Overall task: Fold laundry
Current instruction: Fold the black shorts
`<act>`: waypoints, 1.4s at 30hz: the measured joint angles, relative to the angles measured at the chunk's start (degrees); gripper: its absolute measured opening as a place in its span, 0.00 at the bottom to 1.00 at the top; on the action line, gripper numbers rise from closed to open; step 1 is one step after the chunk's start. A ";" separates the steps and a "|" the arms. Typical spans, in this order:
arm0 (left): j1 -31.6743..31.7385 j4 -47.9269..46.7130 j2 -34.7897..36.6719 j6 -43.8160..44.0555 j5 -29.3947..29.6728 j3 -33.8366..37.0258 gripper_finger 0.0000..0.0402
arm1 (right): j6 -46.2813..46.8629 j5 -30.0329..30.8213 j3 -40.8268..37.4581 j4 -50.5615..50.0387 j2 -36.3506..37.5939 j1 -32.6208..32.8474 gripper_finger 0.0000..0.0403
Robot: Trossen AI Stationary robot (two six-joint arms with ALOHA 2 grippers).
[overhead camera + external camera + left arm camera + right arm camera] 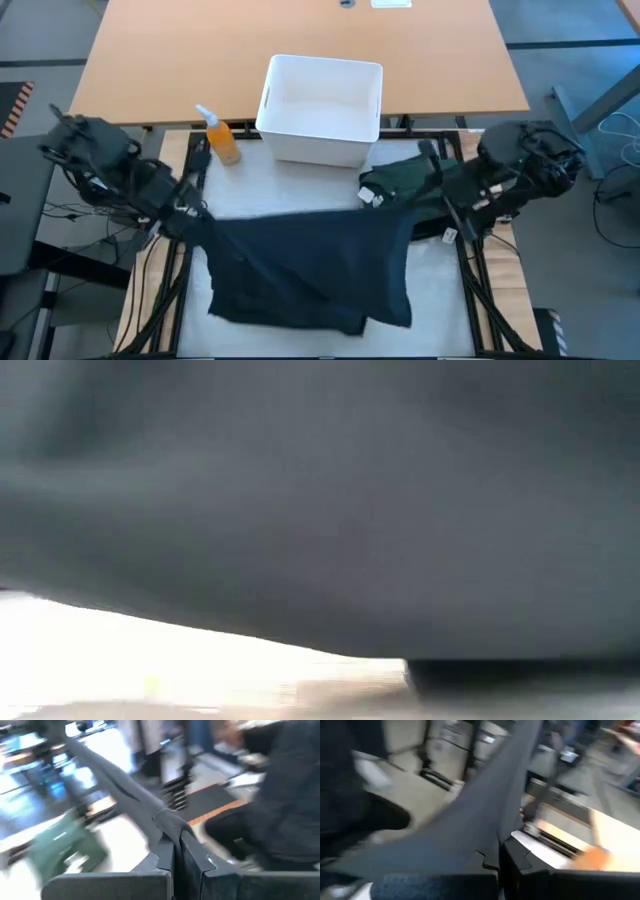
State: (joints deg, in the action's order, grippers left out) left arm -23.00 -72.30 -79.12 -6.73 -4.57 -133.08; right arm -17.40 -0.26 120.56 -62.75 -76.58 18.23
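Black shirt (310, 270) fills the low view; the high view shows it stretched between left gripper (192, 212) and right gripper (420, 205), both clamped on its corners.

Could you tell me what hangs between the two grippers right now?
The black shirt stretches from the left gripper to the right gripper, in the high view.

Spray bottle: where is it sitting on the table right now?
In the high view the orange spray bottle lies at the table's far edge on the left side, just left of the white bin and behind the spread black garment.
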 joint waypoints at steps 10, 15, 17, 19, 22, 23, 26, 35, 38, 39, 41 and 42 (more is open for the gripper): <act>8.75 -16.29 3.87 8.81 22.38 18.96 0.00 | 3.19 0.14 0.04 -16.43 -10.84 -24.72 0.04; 16.04 -17.66 6.27 7.83 31.29 37.96 0.00 | 1.03 4.32 -0.05 -20.46 -20.29 -31.08 0.04; 19.44 -16.63 7.52 6.95 31.82 43.95 0.00 | 0.78 5.49 -0.05 -20.89 -22.17 -32.06 0.04; 21.67 -15.27 9.39 6.36 30.47 48.73 0.00 | 2.02 4.64 -0.03 -21.16 -23.23 -31.54 0.04; 22.49 -14.08 11.66 5.95 24.82 54.69 0.00 | 5.51 2.65 0.06 -22.37 -24.37 -27.45 0.04; 21.91 -13.37 12.33 5.96 22.94 56.38 0.00 | 7.16 2.16 0.06 -23.08 -24.90 -25.27 0.04; 18.47 -12.81 15.00 9.35 18.13 60.44 0.00 | 11.40 1.64 0.06 -23.16 -26.62 -17.17 0.04; 2.89 4.13 18.96 24.63 9.46 81.45 0.00 | 16.78 -1.55 -4.58 -15.10 -39.88 -1.31 0.04; -0.28 8.33 16.99 27.19 8.15 87.22 0.00 | 20.21 -7.03 -12.49 -7.08 -41.13 -0.95 0.04; -1.09 8.86 16.44 27.83 7.95 88.37 0.00 | 21.53 -8.95 -15.35 -3.47 -41.16 -0.97 0.04; -2.25 9.96 15.56 29.39 7.34 89.96 0.00 | 24.41 -12.26 -19.92 2.64 -40.68 -1.15 0.04; -2.63 10.76 15.25 29.83 6.65 90.43 0.00 | 26.23 -13.06 -21.72 4.91 -40.43 -1.18 0.04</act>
State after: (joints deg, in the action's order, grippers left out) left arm -25.64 -61.54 -63.86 23.10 2.08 -42.65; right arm 8.83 -13.32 98.83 -57.85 -117.00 17.05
